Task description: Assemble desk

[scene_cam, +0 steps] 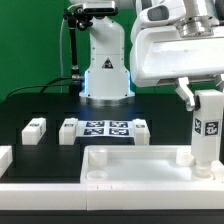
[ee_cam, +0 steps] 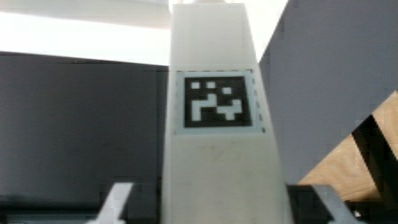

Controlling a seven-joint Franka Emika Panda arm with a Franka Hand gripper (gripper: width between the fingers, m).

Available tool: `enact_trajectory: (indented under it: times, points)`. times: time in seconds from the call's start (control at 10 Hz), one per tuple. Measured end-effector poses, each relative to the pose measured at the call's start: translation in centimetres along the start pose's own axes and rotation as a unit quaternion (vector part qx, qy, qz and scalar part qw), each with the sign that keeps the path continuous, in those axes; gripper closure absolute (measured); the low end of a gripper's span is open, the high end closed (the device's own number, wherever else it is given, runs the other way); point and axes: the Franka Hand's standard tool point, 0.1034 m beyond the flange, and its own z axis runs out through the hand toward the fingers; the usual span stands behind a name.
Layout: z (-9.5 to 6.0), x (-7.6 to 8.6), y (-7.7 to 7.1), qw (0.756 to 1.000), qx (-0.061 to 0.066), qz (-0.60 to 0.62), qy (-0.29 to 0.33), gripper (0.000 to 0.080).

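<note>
Gripper (scene_cam: 199, 97) is closed on the top end of a desk leg (scene_cam: 207, 132) and carries it upright. In the wrist view the fingers (ee_cam: 118, 203) sit tight on both sides of the leg (ee_cam: 217, 150), with its square tag (ee_cam: 217, 100) facing the camera.

The leg stands over the corner of the tabletop (scene_cam: 135, 165) at the exterior view's right, foot down at the rim. We judge it is held vertical so its end lines up with the round corner socket. The high grip keeps the fingers clear of the rim. The foot's narrow end shows above the corner socket, but we cannot tell whether it is partly seated or only resting on the socket.

The tabletop lies flat, rim up, at the front of the black table (scene_cam: 40, 105), with nothing in it but this leg.

- One loose leg (scene_cam: 35, 128) lies on its side toward the exterior view's left, well apart from the tabletop.
- Two more white blocks, probably legs, lie just beside either end of the marker board (scene_cam: 105, 129), which is behind the tabletop.
- A low white rail (scene_cam: 6, 158) sits at the exterior view's left edge.
- The robot base (scene_cam: 105, 70) is behind the marker board.

Nothing blocks the corner. The only close neighbour is the rim, which the leg could catch if it tilts.
</note>
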Motion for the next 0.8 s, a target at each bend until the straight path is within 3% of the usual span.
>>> enact_trajectory:
  times: [0.8]
  points:
    - [0.89,-0.9,0.1,1.0,-0.001,0.001,-0.001,0.0509]
